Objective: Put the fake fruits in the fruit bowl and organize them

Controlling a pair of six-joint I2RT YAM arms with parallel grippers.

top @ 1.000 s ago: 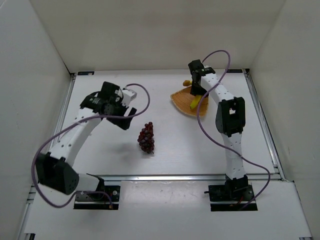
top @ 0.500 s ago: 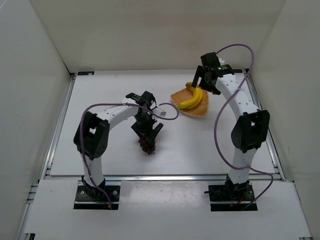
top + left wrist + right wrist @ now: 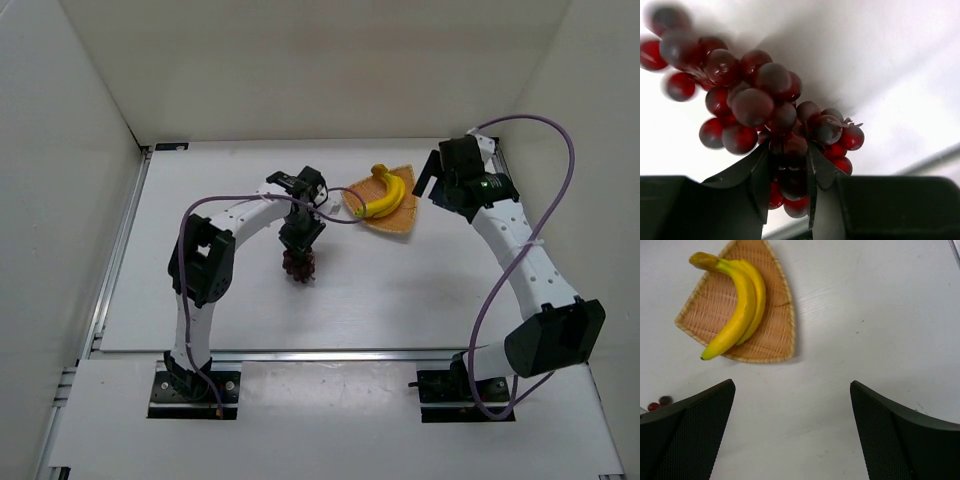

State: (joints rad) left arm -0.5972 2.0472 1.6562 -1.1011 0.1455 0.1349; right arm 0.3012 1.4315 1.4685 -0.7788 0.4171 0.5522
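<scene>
**1. Left hand (image 3: 301, 240) with grapes (image 3: 755, 105).** Middle of the desk (image 3: 220, 310). The hand is clenched on one end of the bunch, and the rest of the bunch extends away from the fingers (image 3: 752, 175). From above, the bunch's long axis runs near to far. Whether it is clear of the desk cannot be told.

**2. Basket (image 3: 402, 214).** Just beyond the grapes, toward the far right corner, and apart from the left hand. The left hand is the nearer arm for the carry. One point of the basket faces the far edge.

**3. Basket contents.** A pair of bananas lies inside along one side, with its stem over the far-left edge. Bare weave is left beside it, probably room for the bunch.

**4. Right hand (image 3: 792, 385).** Right of the basket. It is released and holds nothing, with its fingers wide apart.
</scene>
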